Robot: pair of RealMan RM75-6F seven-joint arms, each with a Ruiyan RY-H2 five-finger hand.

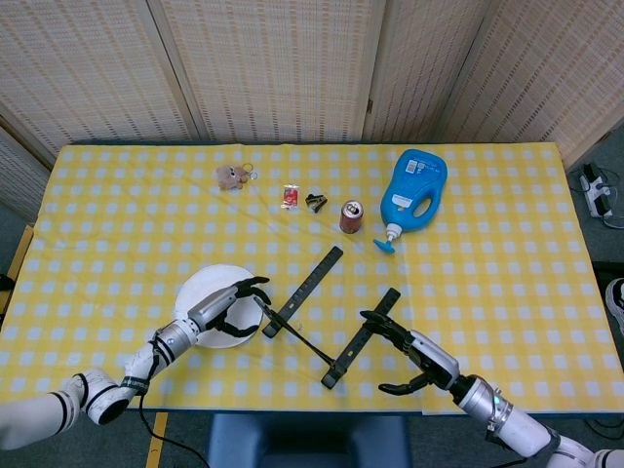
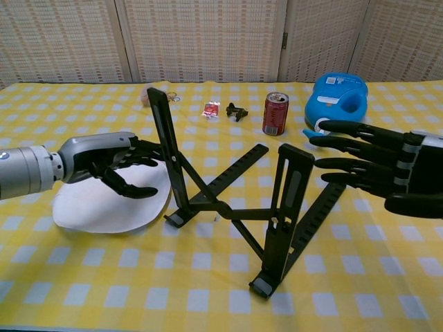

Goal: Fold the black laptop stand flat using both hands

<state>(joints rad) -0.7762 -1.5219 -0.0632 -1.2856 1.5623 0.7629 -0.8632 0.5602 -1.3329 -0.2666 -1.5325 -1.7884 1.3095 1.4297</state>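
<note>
The black laptop stand (image 2: 235,200) stands unfolded on the yellow checked cloth, two tall uprights joined by crossed bars; from the head it shows near the front edge (image 1: 327,317). My left hand (image 2: 114,162) hovers over the white plate, fingers half curled, fingertips reaching the left upright; whether they touch it I cannot tell. In the head view the left hand (image 1: 229,304) sits just left of the stand. My right hand (image 2: 374,166) is open, fingers stretched toward the right upright with a small gap. From above, the right hand (image 1: 414,356) lies close to the right of the stand.
A white plate (image 2: 90,207) lies under the left hand. Behind the stand are a red can (image 2: 275,113), a blue detergent bottle (image 2: 338,97), a small black clip (image 2: 237,109), a red packet (image 2: 210,109) and a small plush toy (image 1: 230,176).
</note>
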